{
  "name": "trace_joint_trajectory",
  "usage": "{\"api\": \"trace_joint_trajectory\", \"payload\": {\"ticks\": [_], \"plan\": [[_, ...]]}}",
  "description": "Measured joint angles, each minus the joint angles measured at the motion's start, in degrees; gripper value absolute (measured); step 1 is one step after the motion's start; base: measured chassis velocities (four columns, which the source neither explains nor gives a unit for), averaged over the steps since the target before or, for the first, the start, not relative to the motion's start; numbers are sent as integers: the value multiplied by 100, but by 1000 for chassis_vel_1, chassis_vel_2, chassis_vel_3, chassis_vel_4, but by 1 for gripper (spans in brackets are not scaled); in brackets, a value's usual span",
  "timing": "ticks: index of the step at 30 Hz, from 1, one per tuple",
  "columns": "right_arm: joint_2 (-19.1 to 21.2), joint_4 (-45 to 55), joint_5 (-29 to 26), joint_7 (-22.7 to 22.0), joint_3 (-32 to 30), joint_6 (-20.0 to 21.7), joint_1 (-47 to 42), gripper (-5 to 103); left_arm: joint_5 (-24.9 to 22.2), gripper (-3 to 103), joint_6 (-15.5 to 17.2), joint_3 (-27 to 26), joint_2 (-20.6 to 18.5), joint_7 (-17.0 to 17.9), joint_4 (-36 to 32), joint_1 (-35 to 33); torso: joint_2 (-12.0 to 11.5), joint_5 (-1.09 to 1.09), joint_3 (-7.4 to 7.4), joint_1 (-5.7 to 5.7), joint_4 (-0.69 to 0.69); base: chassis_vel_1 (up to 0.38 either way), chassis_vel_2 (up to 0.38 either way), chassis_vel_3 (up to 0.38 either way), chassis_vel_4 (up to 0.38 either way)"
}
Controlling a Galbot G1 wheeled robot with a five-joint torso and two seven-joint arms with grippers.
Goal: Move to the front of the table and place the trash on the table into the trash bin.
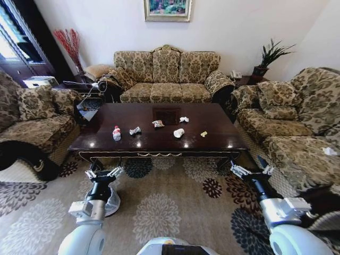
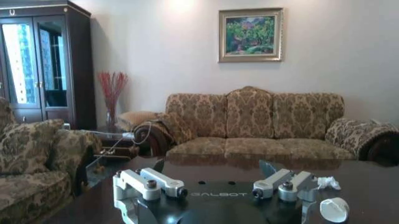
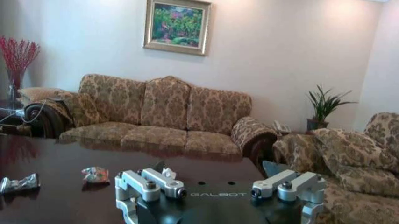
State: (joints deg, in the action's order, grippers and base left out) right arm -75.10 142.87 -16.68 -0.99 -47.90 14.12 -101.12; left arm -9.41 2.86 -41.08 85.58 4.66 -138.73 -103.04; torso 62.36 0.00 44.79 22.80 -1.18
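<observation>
- Trash scattered across the near half of the table (image 1: 159,139): small bottle (image 1: 116,133) toward the left, shiny wrapper (image 1: 135,130) beside it, colourful wrapper (image 1: 158,124) mid-table, crumpled paper (image 1: 184,119), white cup (image 1: 179,133) on its side, yellowish bit (image 1: 204,134) toward the right.
- Left gripper (image 1: 102,173) low before the table's front left edge, fingers spread, holding nothing.
- Right gripper (image 1: 251,170) before the front right corner, fingers likewise spread and empty.
</observation>
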Motion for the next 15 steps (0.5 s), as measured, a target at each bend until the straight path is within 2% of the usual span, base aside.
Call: {"api": "trace_joint_trajectory", "payload": {"ticks": [15], "plan": [[-53, 5, 76, 9, 22, -101, -33, 100, 67, 100, -81, 7, 99, -35, -22, -38, 0, 0, 0, 0, 0, 0, 0, 0, 0]]}}
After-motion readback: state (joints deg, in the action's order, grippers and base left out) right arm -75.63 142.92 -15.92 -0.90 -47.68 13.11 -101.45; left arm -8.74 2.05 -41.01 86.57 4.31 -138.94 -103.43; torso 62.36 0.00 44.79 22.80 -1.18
